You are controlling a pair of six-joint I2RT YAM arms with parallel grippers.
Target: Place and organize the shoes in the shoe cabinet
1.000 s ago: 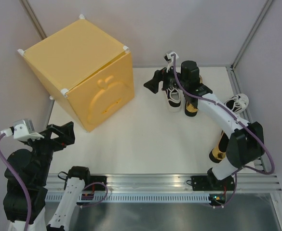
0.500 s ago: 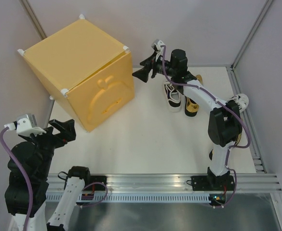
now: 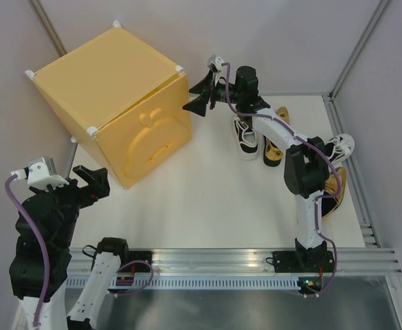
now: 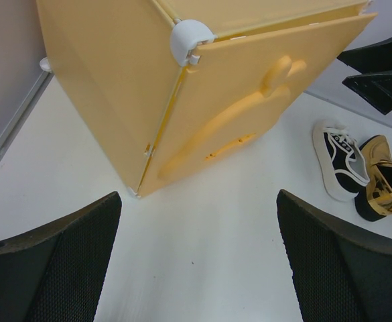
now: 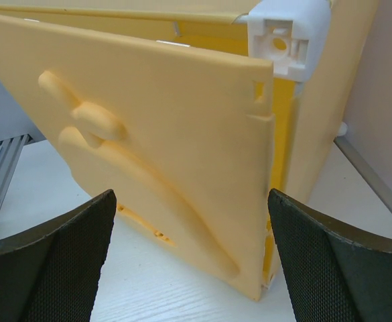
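Nearest the arm bases, the left gripper [image 3: 92, 182] hung above the table's [image 3: 207, 199] left front corner. Its jaws were spread wide with nothing between them, and it faced the shoe cabinet [image 3: 111, 89].

All four shoes lay outside the cabinet, on the right half of the table. One gold slip-on [image 3: 335, 189] lay closest, near the right edge and partly behind the right arm. A white-and-black sneaker [image 3: 339, 146] sat just beyond it. Farther in toward the middle, the other sneaker [image 3: 245, 137] and the other gold slip-on [image 3: 272, 151] lay side by side, with the right arm's forearm passing over them.

Farther back, the right arm reached left across the table. The right gripper [image 3: 197, 96] was released and empty, and it was held close in front of the cabinet's right front edge. In the right wrist view, the embossed door [image 5: 149, 154] filled the space between the two parted fingers. Its free edge stood slightly off the frame, below the white corner connector [image 5: 286, 37]. The cabinet stood at the far left of the table, turned at an angle, against the wall.
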